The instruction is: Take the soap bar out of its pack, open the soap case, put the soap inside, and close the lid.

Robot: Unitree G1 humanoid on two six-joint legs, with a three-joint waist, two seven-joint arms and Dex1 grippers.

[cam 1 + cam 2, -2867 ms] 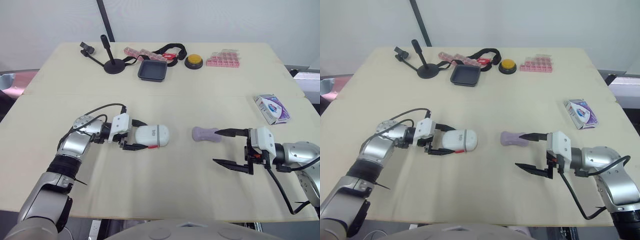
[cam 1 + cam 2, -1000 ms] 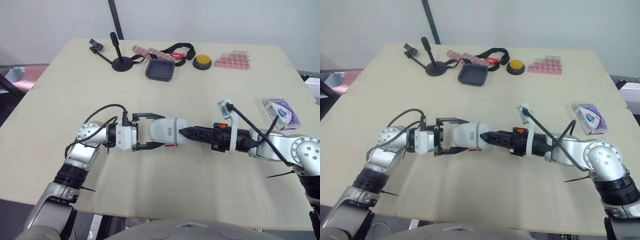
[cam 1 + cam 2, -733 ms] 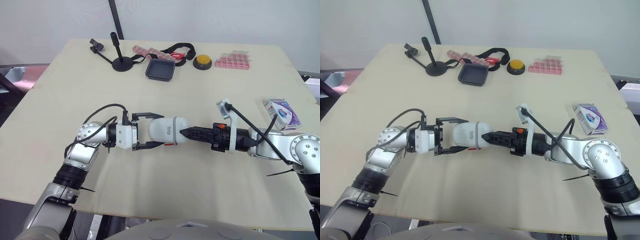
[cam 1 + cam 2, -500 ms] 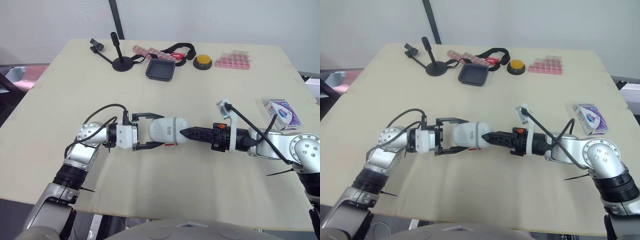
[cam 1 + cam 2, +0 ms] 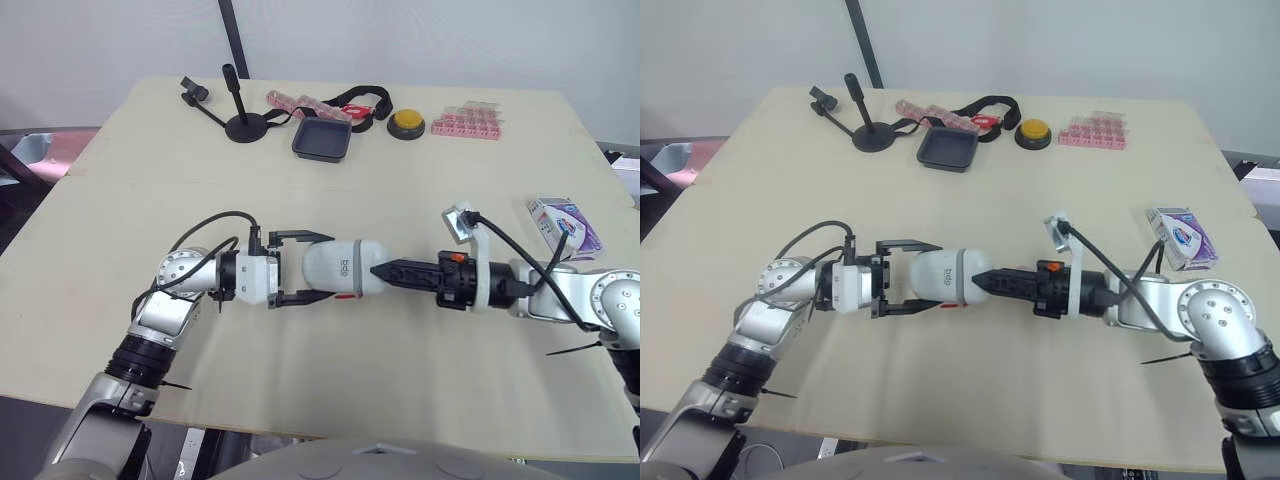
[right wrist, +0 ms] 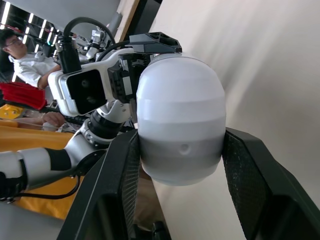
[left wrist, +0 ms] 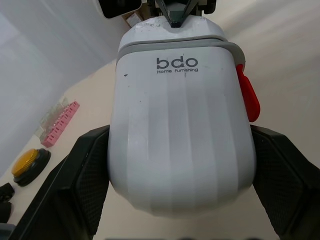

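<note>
Left gripper (image 5: 302,268) is clamped on the soap case (image 5: 345,269). Right gripper (image 5: 381,270) grips its far end. Soap pack (image 5: 566,222) lies well apart to the right. Black tray (image 5: 320,154) and yellow button (image 5: 405,121) sit along the far edge.

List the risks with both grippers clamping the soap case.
The soap case is smooth and rounded where the fingers of the right gripper pinch its end, so a pull could slip off. The red latch sits close to one finger of the left gripper, which might hinder opening.
</note>
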